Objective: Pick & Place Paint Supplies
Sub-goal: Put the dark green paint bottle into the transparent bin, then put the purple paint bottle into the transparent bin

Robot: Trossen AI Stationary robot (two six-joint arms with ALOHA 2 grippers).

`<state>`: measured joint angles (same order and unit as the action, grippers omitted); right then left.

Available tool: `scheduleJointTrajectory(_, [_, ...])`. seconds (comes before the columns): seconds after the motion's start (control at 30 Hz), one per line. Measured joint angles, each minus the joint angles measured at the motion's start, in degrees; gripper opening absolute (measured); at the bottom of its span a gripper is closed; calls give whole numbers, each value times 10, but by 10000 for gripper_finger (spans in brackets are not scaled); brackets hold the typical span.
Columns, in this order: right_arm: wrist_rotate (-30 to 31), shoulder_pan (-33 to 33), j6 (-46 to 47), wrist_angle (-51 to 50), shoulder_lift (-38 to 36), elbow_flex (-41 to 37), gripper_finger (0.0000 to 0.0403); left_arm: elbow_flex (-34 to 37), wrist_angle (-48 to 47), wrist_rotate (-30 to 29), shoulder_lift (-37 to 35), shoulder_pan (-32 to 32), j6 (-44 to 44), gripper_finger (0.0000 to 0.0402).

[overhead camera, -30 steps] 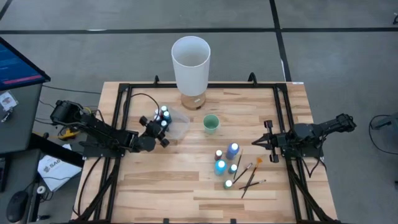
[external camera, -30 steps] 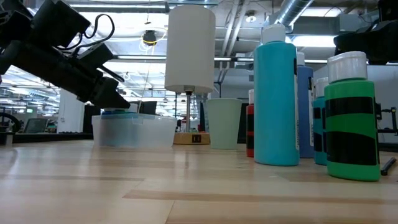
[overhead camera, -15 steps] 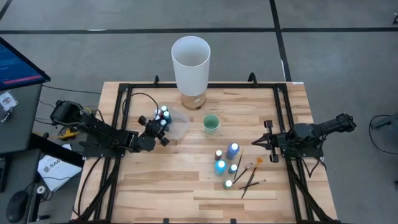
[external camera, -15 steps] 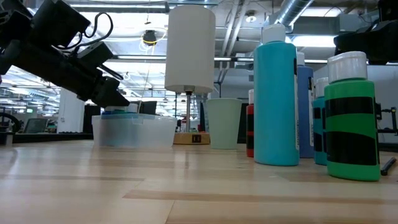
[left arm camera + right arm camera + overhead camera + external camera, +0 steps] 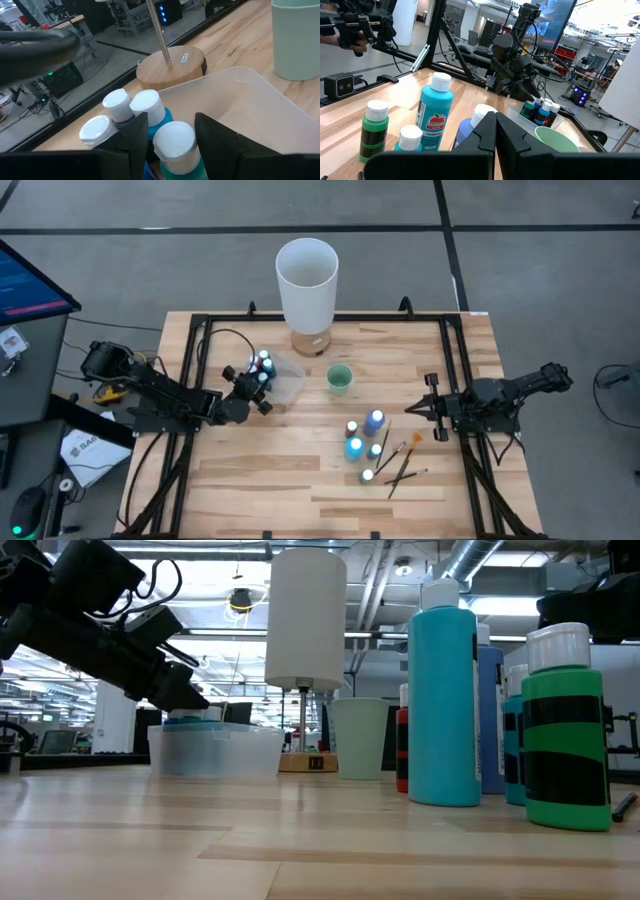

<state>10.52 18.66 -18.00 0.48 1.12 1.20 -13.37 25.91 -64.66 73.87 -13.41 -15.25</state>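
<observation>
Several white-capped paint bottles (image 5: 362, 442) stand on their bases on the table right of centre, with thin dark brushes (image 5: 400, 463) lying beside them, one orange-tipped (image 5: 416, 441). More bottles (image 5: 264, 363) stand in a clear plastic container (image 5: 287, 380). My left gripper (image 5: 258, 383) reaches into that container, its fingers around a teal bottle (image 5: 172, 142). My right gripper (image 5: 410, 409) waits shut near the table's right edge, just right of the bottles on the table. My left gripper has the teal bottle between its two fingers (image 5: 136, 132), just below the white cap (image 5: 172, 140). It comes slanting down from the table's left side. The bottle is upright inside the container among the other bottles; its base is hidden.
A tall white cylinder (image 5: 307, 280) on a round wooden base (image 5: 170, 67) stands at the far edge, just behind the container. A small green cup (image 5: 340, 379) sits right of the container. A black frame (image 5: 195, 380) runs along the table's sides. Bare wood lies toward the near edge.
</observation>
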Motion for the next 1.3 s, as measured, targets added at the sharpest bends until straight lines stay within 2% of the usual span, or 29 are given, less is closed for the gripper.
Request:
scheduleJointTrajectory(0.33, [0, 0, 0, 0, 0, 0, 0, 0, 1, -4, 0, 0, 1, 145])
scheduleJointTrajectory(0.6, [0, 0, 0, 0, 0, 0, 0, -1, 22, -4, -10, 0, 35, 145])
scheduleJointTrajectory(0.8, [0, 0, 0, 0, 0, 0, 0, -1, 21, -24, -45, 0, 75, 161])
scheduleJointTrajectory(1.03, [0, 0, 0, 0, 0, 0, 0, -1, 22, -46, -124, 0, 133, 186])
scheduleJointTrajectory(1.13, [0, 0, 0, 0, 0, 0, 0, -1, 28, -21, -172, -3, 137, 190])
scheduleJointTrajectory(1.3, [0, 0, 0, 0, 0, 0, 0, -1, 34, 73, -262, -24, 141, 186])
